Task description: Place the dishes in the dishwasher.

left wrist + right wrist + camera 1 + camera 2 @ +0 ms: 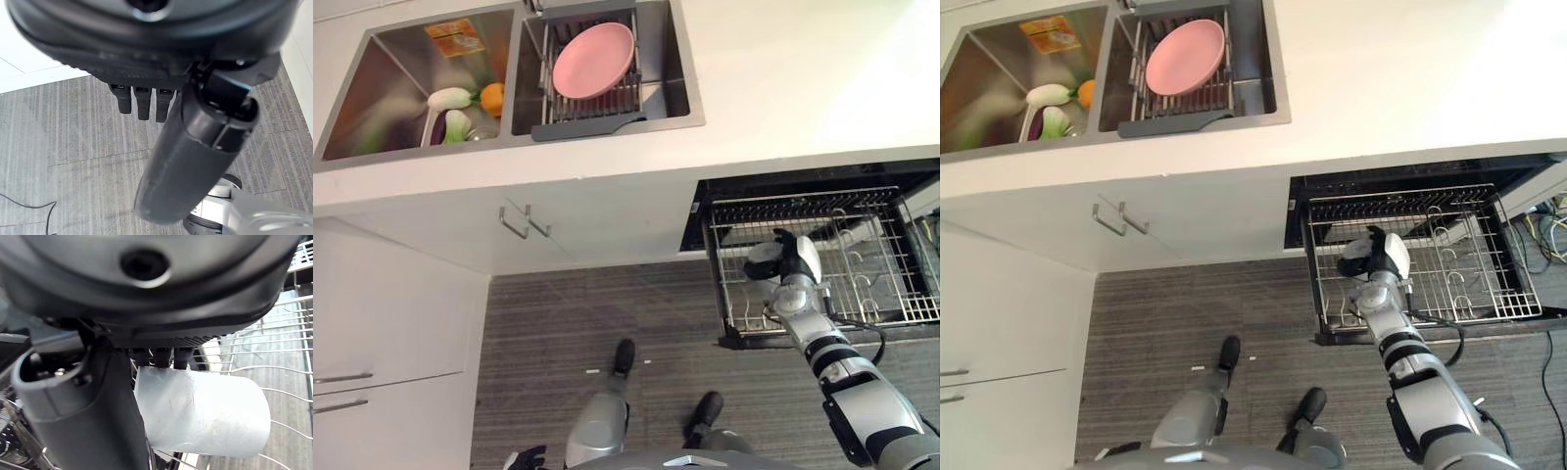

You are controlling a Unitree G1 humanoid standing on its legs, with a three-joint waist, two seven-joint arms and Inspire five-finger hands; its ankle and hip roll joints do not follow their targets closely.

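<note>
Gripping a frosted, cylindrical cup [205, 413] in curled fingers [160, 357], the right hand [793, 264] hovers over the wire rack [901, 294]; left hand [146, 73] relaxed above ribbed floor [73, 147].

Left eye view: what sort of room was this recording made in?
Most likely a home kitchen. A double sink is set in a white counter, with a pink plate on a rack in one basin, and a dishwasher rack is pulled out below, where the right hand holds a pale cup.
</note>
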